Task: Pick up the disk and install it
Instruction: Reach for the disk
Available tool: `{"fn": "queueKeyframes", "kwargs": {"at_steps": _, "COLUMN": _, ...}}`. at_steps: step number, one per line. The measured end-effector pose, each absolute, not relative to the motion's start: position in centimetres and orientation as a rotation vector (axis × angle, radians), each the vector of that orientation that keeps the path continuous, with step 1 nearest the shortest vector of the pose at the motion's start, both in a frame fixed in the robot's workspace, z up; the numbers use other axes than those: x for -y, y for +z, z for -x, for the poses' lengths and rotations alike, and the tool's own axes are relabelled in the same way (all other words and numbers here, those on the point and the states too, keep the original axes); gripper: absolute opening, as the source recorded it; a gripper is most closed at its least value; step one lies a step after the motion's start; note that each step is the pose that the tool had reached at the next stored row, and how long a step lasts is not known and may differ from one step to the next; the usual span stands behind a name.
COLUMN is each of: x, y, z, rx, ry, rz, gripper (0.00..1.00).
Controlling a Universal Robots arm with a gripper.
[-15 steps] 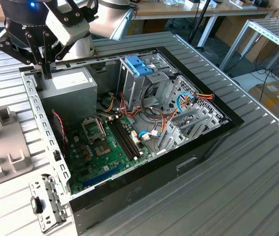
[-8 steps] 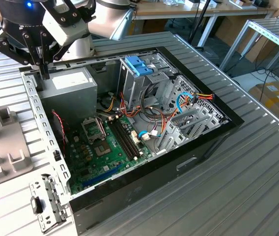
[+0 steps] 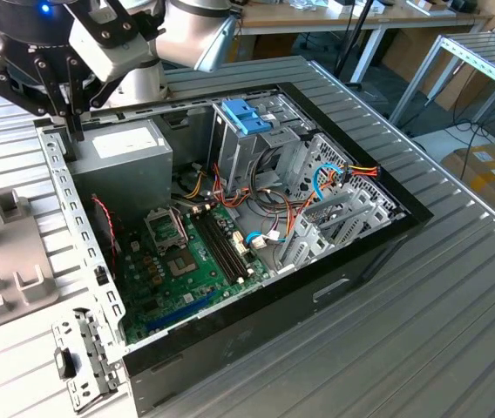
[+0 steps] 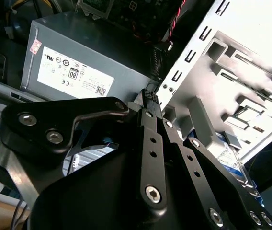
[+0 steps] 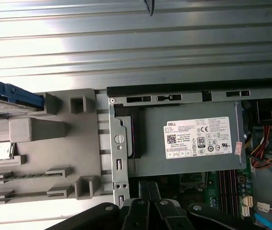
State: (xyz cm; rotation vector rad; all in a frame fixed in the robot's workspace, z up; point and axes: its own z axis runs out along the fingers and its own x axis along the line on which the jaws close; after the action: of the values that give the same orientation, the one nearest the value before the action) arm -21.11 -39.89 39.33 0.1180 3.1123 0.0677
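The disk (image 5: pixel 6 93), grey metal with a blue side rail, lies at one end of a grey plastic fixture (image 5: pixel 40 158) beside the open computer case. In the second wrist view the disk (image 4: pixel 229 155) shows past the gripper's linkage, resting in the same fixture (image 4: pixel 251 81). My gripper (image 3: pixel 77 132) hangs over the case's back corner at the exterior view's left, next to the power supply (image 3: pixel 125 152). Its black fingers (image 4: pixel 149 124) meet at the tip, shut, with nothing between them. The gripper is apart from the disk.
The open case (image 3: pixel 335 287) holds a green motherboard (image 3: pixel 186 261), loose cables and a metal drive cage with a bright-blue bracket (image 3: pixel 246 115). A perforated case wall (image 3: pixel 64 200) stands between fixture and power supply. A ribbed metal table (image 3: pixel 457 331) surrounds it.
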Motion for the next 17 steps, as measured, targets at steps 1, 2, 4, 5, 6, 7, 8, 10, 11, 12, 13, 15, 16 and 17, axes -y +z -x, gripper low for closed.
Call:
{"fn": "queueKeyframes", "kwargs": {"at_steps": 1, "x": 39.89, "y": 39.33, "z": 21.18, "rx": -3.112, "ry": 0.068, "rz": -0.118, "gripper": 0.11}}
{"fn": "queueKeyframes", "kwargs": {"at_steps": 2, "x": 39.89, "y": 39.33, "z": 21.25, "rx": -3.112, "ry": 0.068, "rz": -0.118, "gripper": 0.11}}
{"fn": "queueKeyframes", "kwargs": {"at_steps": 4, "x": 39.89, "y": 39.33, "z": 21.36, "rx": -3.112, "ry": 0.068, "rz": -0.118, "gripper": 0.11}}
{"fn": "queueKeyframes", "kwargs": {"at_steps": 5, "x": 39.89, "y": 39.33, "z": 21.40, "rx": -3.112, "ry": 0.068, "rz": -0.118, "gripper": 0.11}}
{"fn": "queueKeyframes", "kwargs": {"at_steps": 6, "x": 39.89, "y": 39.33, "z": 21.45, "rx": -3.112, "ry": 0.068, "rz": -0.118, "gripper": 0.11}}
{"fn": "queueKeyframes", "kwargs": {"at_steps": 7, "x": 39.89, "y": 39.33, "z": 21.53, "rx": -3.112, "ry": 0.068, "rz": -0.118, "gripper": 0.11}}
{"fn": "queueKeyframes", "kwargs": {"at_steps": 8, "x": 39.89, "y": 39.33, "z": 21.57, "rx": -3.112, "ry": 0.068, "rz": -0.118, "gripper": 0.11}}
{"fn": "queueKeyframes", "kwargs": {"at_steps": 10, "x": 39.89, "y": 39.33, "z": 21.68, "rx": -3.112, "ry": 0.068, "rz": -0.118, "gripper": 0.11}}
{"fn": "queueKeyframes", "kwargs": {"at_steps": 11, "x": 39.89, "y": 39.33, "z": 21.73, "rx": -3.112, "ry": 0.068, "rz": -0.118, "gripper": 0.11}}
{"fn": "queueKeyframes", "kwargs": {"at_steps": 12, "x": 39.89, "y": 39.33, "z": 21.83, "rx": -3.112, "ry": 0.068, "rz": -0.118, "gripper": 0.11}}
{"fn": "queueKeyframes", "kwargs": {"at_steps": 13, "x": 39.89, "y": 39.33, "z": 21.88, "rx": -3.112, "ry": 0.068, "rz": -0.118, "gripper": 0.11}}
{"fn": "queueKeyframes", "kwargs": {"at_steps": 15, "x": 39.89, "y": 39.33, "z": 21.97, "rx": -3.112, "ry": 0.068, "rz": -0.118, "gripper": 0.11}}
{"fn": "queueKeyframes", "kwargs": {"at_steps": 16, "x": 39.89, "y": 39.33, "z": 22.02, "rx": -3.112, "ry": 0.068, "rz": -0.118, "gripper": 0.11}}
{"fn": "queueKeyframes", "kwargs": {"at_steps": 17, "x": 39.89, "y": 39.33, "z": 22.06, "rx": -3.112, "ry": 0.068, "rz": -0.118, "gripper": 0.11}}
